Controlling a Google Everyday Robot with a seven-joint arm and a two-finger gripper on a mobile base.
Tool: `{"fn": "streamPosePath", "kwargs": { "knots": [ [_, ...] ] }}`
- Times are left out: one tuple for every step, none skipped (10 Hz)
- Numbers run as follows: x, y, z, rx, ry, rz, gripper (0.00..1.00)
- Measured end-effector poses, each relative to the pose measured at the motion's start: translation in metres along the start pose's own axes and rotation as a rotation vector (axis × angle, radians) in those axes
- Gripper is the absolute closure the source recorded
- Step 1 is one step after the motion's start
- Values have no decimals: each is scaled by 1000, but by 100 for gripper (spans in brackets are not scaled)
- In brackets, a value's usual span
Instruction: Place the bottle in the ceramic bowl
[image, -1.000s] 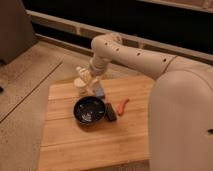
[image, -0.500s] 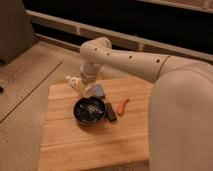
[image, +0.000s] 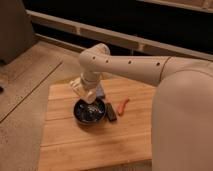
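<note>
The dark glossy ceramic bowl (image: 90, 111) with a pale mottled inside sits on the wooden table (image: 70, 145), left of its middle. My gripper (image: 82, 92) hangs at the end of the white arm, well above the bowl. The bottle does not show on the table. A pale shape at the gripper's end, over the bowl, may be the bottle, but I cannot tell it apart from the gripper.
A small black block (image: 111, 113) lies right of the bowl. An orange-red item (image: 123, 105) lies beyond the block. A bluish thing (image: 101, 92) shows behind the gripper. My large white arm (image: 185, 100) covers the table's right side. Speckled floor lies to the left.
The gripper has swung from high at the table's far left down and right, to well above the bowl. The bowl, the block and the orange item have not moved.
</note>
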Motion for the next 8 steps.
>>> {"fn": "streamPosePath", "kwargs": {
  "knots": [
    [11,4,8,8,13,22,100],
    [23,6,16,16,30,46,100],
    [37,5,25,30,51,73,100],
    [50,4,34,38,75,104,100],
    [58,1,42,50,91,126,100],
    [72,-5,55,65,123,161,100],
    [76,-8,61,71,133,176,100],
    [78,-9,66,76,139,185,100]
  ]
}}
